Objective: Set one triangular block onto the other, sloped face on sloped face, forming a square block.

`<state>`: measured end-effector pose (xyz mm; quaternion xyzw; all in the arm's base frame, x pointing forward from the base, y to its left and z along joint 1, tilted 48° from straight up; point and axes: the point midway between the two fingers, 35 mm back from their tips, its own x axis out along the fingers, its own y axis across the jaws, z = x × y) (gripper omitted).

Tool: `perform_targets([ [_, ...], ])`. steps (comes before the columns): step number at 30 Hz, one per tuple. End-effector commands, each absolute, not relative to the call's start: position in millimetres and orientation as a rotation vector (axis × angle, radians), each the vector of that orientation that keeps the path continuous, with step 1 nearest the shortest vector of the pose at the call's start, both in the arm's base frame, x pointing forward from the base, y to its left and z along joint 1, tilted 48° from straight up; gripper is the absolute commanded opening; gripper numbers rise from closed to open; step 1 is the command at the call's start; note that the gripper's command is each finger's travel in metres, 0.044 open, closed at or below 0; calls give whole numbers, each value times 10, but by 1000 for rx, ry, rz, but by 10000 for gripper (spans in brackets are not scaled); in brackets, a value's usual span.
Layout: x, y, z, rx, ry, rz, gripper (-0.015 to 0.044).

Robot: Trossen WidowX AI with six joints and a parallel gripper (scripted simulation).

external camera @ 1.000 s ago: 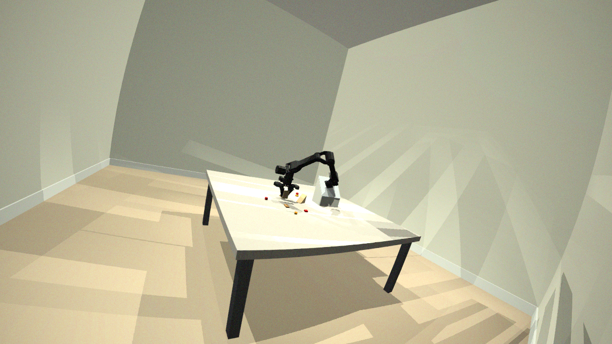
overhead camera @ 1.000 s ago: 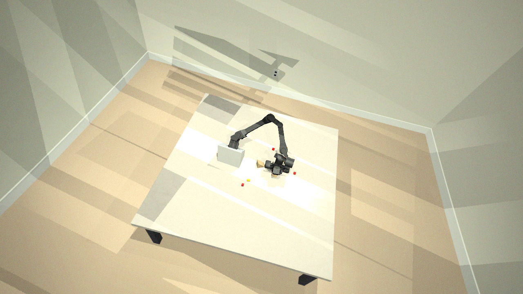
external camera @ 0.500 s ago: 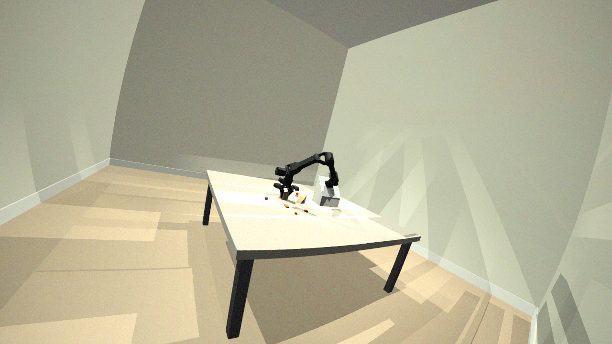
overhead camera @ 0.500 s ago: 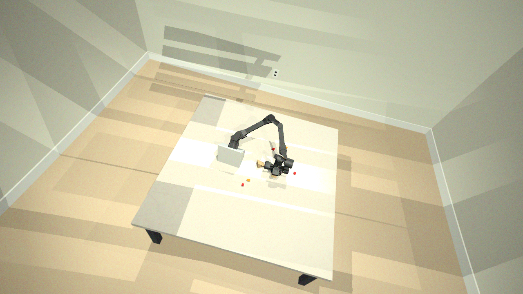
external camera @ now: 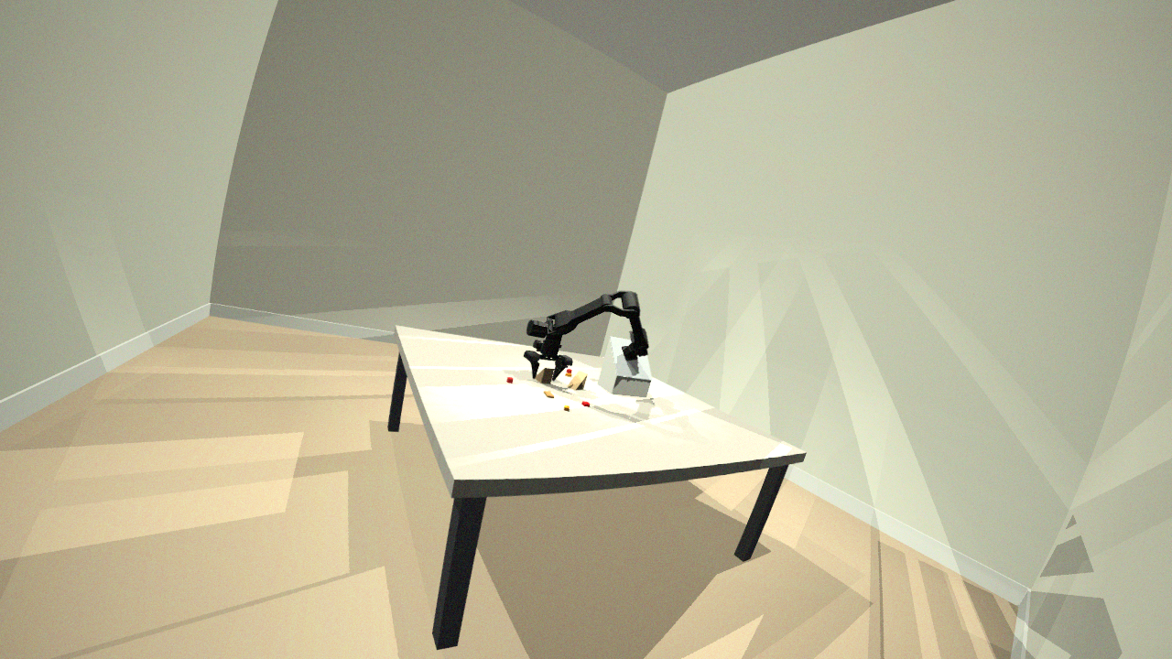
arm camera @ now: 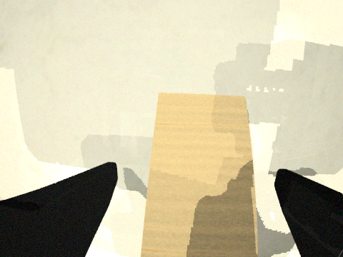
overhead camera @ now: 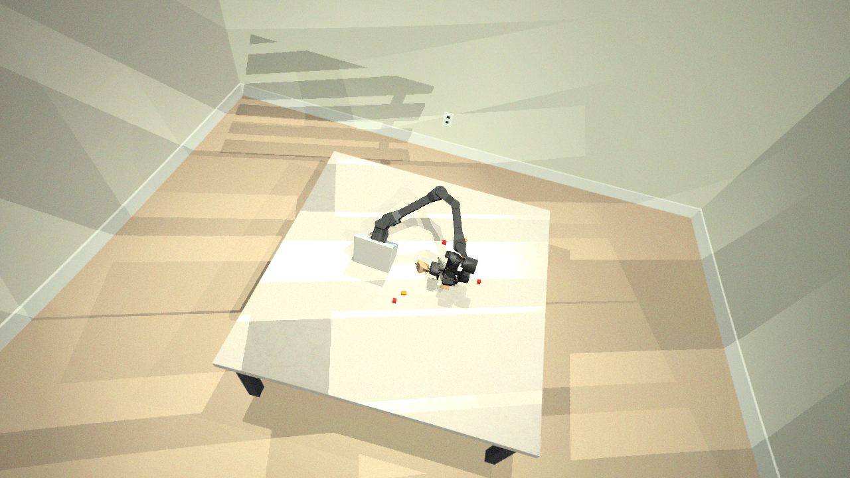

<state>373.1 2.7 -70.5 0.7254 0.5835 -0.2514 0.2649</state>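
My gripper [external camera: 547,377] [arm camera: 196,175] is open, low over the table, with one finger on each side of a wooden triangular block [external camera: 545,374] [arm camera: 193,143]. Gaps show between the block and both fingers in the wrist view. That block appears to stand on the table; it is mostly hidden under the gripper in the top view. The other wooden triangular block [overhead camera: 422,266] [external camera: 578,380] stands apart from it, between the gripper and the arm's base, with its sloped face showing. The two blocks are not touching.
Small red cubes [overhead camera: 443,242] [overhead camera: 479,281] [overhead camera: 394,301] and orange pieces [overhead camera: 403,292] [overhead camera: 465,239] lie around the blocks. A small tan-orange piece [external camera: 548,394] lies in front of the gripper in the exterior view. The arm's white base box [overhead camera: 374,253] [external camera: 631,384] stands beyond the second block.
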Motion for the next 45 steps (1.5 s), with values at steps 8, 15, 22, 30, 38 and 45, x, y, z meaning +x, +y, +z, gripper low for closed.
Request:
perform_targets([
  [8,3678,-230,-479,1957,1574,-682,440],
  [15,3616,-408,-303,1958,1575,-682,440],
  [22,3625,-377,-346,1951,1574,-670,440],
  [30,3634,-219,-206,1146,1560,-137,440],
  [38,3641,-80,-1,246,1450,388,440],
  [45,3643,9,192,-397,1315,725,440],
])
